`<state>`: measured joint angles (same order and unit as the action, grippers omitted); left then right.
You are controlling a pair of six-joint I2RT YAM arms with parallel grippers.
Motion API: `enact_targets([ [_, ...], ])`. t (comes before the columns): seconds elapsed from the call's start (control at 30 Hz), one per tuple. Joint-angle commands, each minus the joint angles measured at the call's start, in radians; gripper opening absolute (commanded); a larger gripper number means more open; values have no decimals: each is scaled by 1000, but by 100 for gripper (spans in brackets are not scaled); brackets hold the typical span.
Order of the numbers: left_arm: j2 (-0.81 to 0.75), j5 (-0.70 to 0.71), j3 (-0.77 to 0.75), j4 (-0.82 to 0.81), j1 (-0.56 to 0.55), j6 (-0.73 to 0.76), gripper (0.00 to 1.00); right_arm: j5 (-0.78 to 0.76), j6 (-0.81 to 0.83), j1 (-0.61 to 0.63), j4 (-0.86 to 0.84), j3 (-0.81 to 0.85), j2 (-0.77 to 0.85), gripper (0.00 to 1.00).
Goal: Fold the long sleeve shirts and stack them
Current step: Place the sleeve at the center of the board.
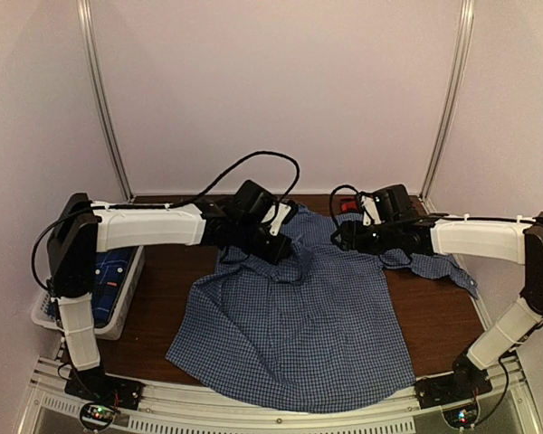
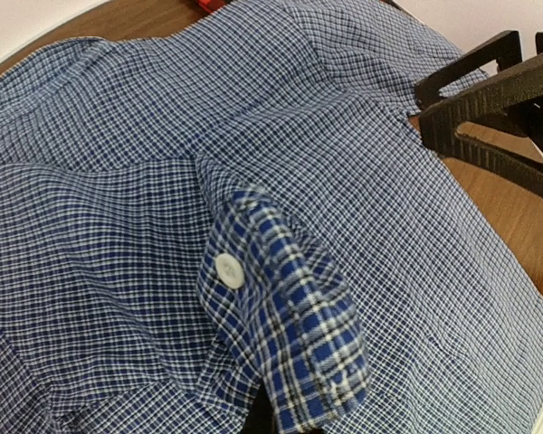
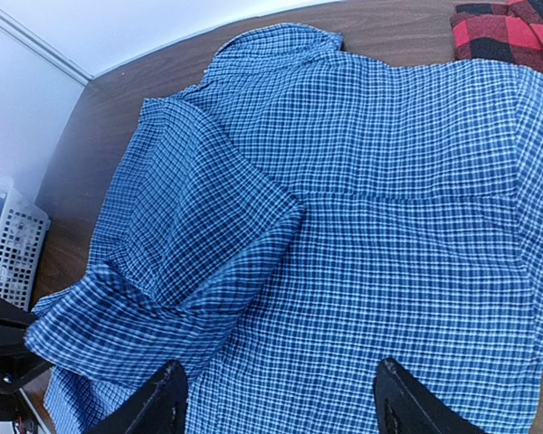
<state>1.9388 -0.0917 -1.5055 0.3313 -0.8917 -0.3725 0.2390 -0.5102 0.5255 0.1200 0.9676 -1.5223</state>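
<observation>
We have the blue gingham shirt [image 1: 299, 325] lying back-up across the middle of the desk [image 1: 434, 316]. Our left pincer [image 1: 273, 242] is pressed together on its cuff [image 2: 281, 334], with the sleeve lying over the shirt's back. Our right pincer [image 3: 281, 411] hangs spread above the cloth, holding nothing. To make this 1 fold well, we should carry the cuff low and taut, lay it flat inside the side edge, and have the right pincer pin the shoulder crease before letting go.

Red plaid shirt [image 3: 507, 36] cut off at corner; dark plaid shirt [image 1: 116, 269] partly hidden.
</observation>
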Motion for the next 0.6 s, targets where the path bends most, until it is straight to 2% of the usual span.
enact_targets([
  [0.0,35,-99,-59,-91,-12,26,4,36,-59,32,-109,-39,22,73],
  [0.1,47,-114,-55,-92,-18,26,22,18,-75,45,-117,-43,18,73],
  [0.17,38,-121,-39,-101,-20,17,28,6,-77,50,-117,-43,19,73],
  [0.27,-1,-152,7,-143,-19,1,44,-18,-77,63,-113,-40,21,74],
  [0.33,-32,-155,39,-166,-19,-13,51,-42,-72,78,-104,-31,19,74],
  [0.43,-81,-60,70,-138,-8,-56,54,-88,-57,117,-71,-3,10,74],
  [0.57,-173,17,171,-111,58,-194,55,-142,-21,179,-17,48,-17,75],
])
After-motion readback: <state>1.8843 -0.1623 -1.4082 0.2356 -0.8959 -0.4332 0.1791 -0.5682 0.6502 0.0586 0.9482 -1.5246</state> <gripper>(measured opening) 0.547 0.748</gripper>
